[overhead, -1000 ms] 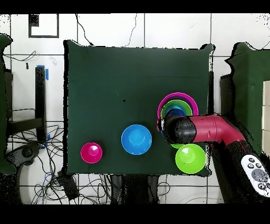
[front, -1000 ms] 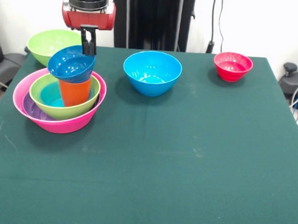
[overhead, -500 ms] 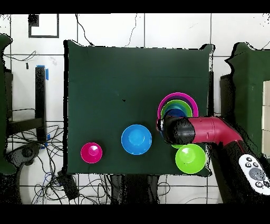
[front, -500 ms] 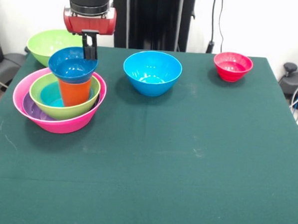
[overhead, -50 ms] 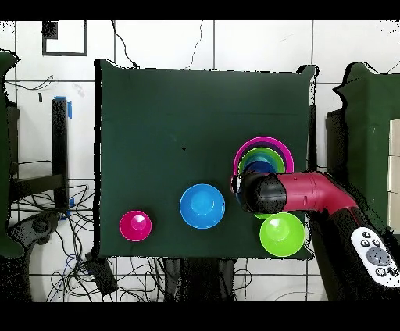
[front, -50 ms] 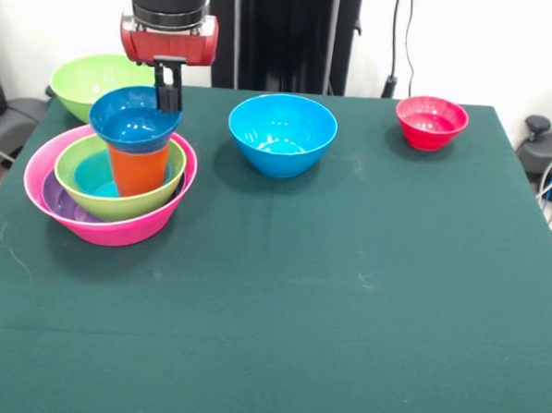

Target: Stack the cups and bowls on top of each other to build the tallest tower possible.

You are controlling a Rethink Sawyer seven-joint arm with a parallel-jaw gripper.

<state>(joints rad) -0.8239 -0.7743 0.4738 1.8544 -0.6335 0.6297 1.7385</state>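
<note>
Hovering at upper left, the gripper (front, -50 ms: 168, 97), its state indiscernible, meets the far rim of the small blue bowl (front, -50 ms: 132, 119) capping the orange cup (front, -50 ms: 139, 169) in the tower (front, -50 ms: 109, 184).

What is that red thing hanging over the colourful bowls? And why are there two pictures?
The red and black thing is a robot arm. Its gripper, a small black claw, sits at the back rim of a small blue bowl; whether it is pinching the rim is hard to tell. That bowl rests on an orange cup, which stands in nested bowls, the pink bowl outermost. That is the tower. One picture looks across the green table; the other looks straight down from above. Three bowls stand alone: a bigger blue bowl, a red bowl and a lime green bowl.
</note>
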